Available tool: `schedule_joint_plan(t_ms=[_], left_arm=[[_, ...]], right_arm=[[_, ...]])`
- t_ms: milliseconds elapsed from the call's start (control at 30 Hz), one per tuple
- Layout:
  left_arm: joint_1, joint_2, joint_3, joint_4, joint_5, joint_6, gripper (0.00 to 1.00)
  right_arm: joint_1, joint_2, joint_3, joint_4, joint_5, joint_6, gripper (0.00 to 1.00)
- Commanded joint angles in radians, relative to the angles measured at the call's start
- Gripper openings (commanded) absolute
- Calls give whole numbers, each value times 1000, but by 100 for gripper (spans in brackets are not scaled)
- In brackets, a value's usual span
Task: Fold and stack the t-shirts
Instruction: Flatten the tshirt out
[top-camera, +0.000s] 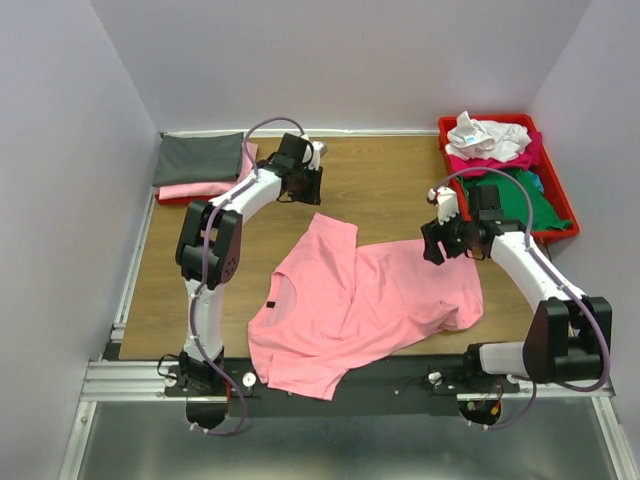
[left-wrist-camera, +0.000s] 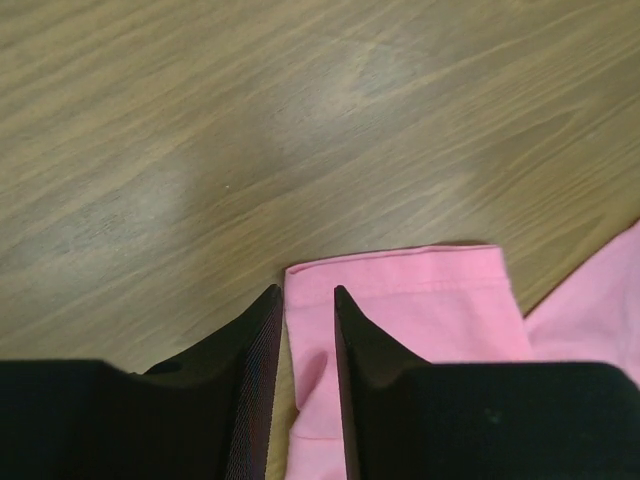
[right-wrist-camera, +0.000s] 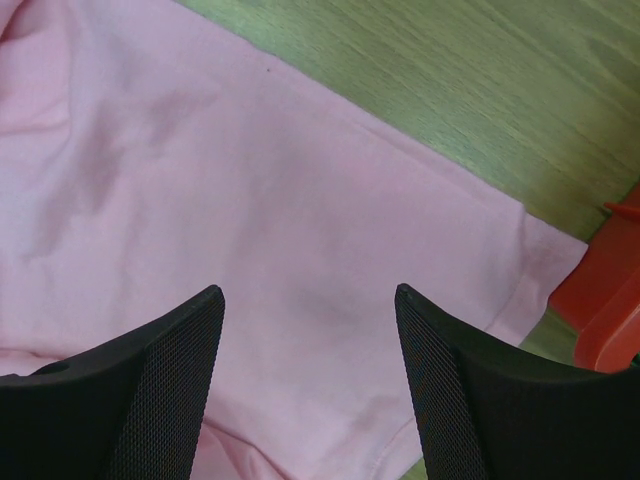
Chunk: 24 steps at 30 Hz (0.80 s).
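Observation:
A light pink t-shirt lies spread on the wooden table, its lower part hanging over the near edge. A dark neck tag shows at its collar. My left gripper hovers at the far sleeve. In the left wrist view its jaws stand a narrow gap apart, straddling the corner of the pink sleeve, with a small wrinkle of cloth between them. My right gripper is over the shirt's right side. It stands wide open above the flat pink cloth, holding nothing.
A folded dark grey t-shirt lies on a folded pink one at the back left. A red tray at the back right holds white, magenta and green tees. Its corner shows beside my right gripper.

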Motion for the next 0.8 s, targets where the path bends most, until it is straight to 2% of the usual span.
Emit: schedule_joint_plan(t_ms=[0,233,767], left_arm=[[2,37,63,-68,-2,77,34],[2,129,137,-123,14,115,32],[2,200,138,-175,58,137,32]], right_arm=[[-16,-8,-25,68,-26,44,76],[-32,-23,-33,73,-48,46,76],[-38,-36,-45,74,-66,44,77]])
